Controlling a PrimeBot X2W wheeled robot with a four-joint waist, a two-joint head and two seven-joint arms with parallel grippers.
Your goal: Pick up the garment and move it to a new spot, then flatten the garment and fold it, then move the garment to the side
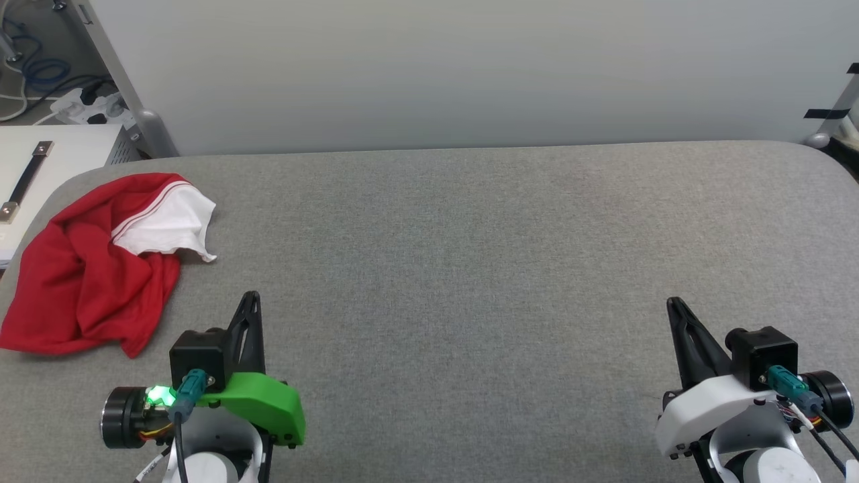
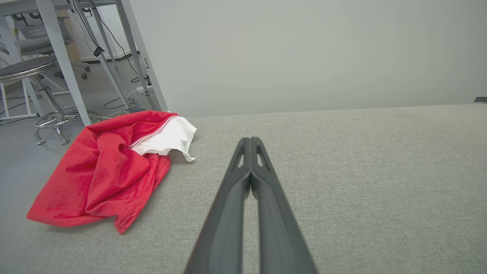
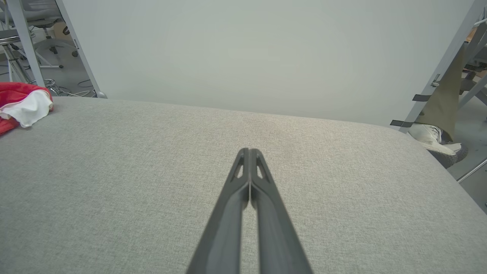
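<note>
garment [image 1: 87, 282], 9 o'clock: red, white sleeve, red-and-white striped trim | table [image 1: 470, 268]: mottled grey | left gripper [image 1: 251, 296]: black, green mount [image 1: 265, 401] | right gripper [image 1: 672, 303]: black, white mount [image 1: 704, 402] | wall [image 1: 470, 67], 12 o'clock: pale grey

The garment [image 1: 94, 282] lies bunched; its folds hide the chest and all but one white sleeve. The right wrist view's left edge crops it. The head view's bottom edge cuts off the left arm [image 1: 208, 456] and right arm [image 1: 765, 463]; its left edge crops a white case [image 1: 60, 168]. Beyond a shoe [image 3: 433, 139] and trouser leg, the person is out of frame.
</note>
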